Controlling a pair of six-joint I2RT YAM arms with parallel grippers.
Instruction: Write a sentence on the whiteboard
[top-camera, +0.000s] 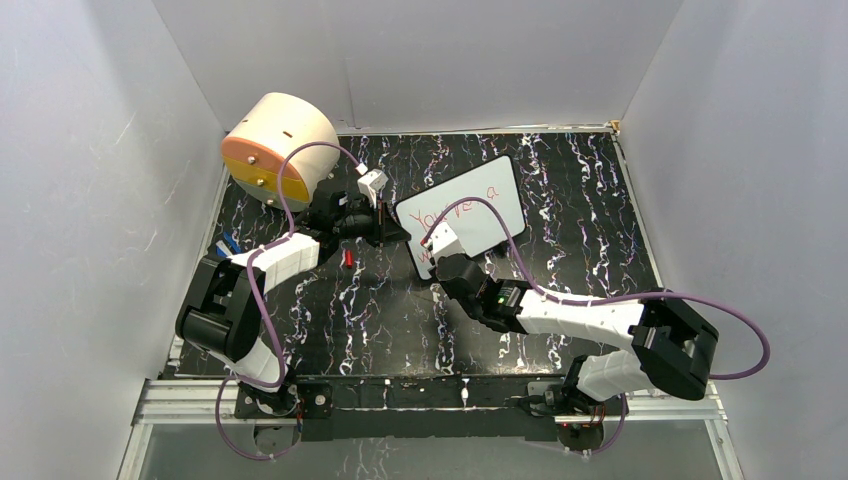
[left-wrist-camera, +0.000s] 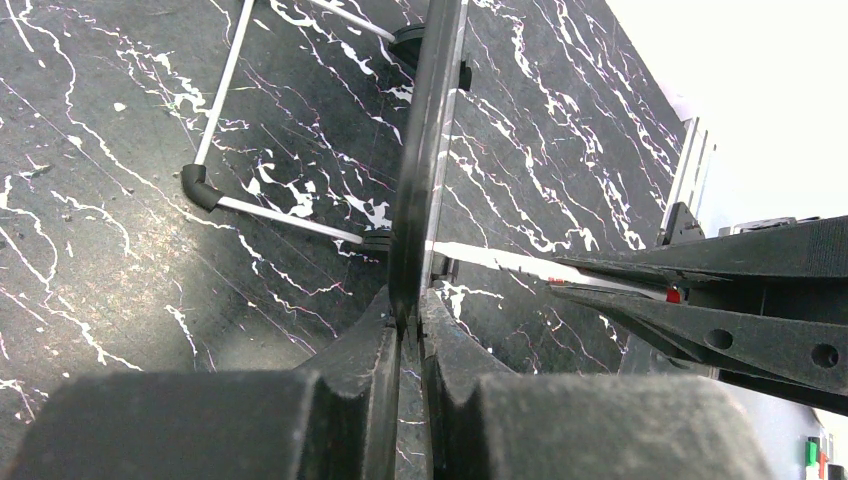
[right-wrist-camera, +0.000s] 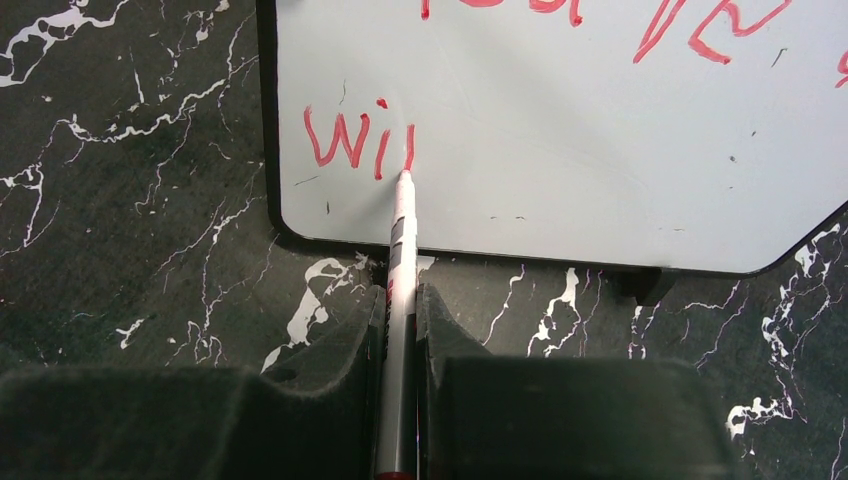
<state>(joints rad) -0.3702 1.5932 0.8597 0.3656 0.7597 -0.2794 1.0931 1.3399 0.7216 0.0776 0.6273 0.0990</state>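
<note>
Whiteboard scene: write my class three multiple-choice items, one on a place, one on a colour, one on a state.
1. Where is the beige drum? A. far left corner B. near right corner C. between the arms
2. What colour is the sentence on the whiteboard? A. blue B. green C. red
3. The right gripper is: A. open B. shut on the marker C. shut on a cup
Key: 1A, drum sits far left in the top view; 2C, strokes are red; 3B, marker clamped, tip on board.
</note>
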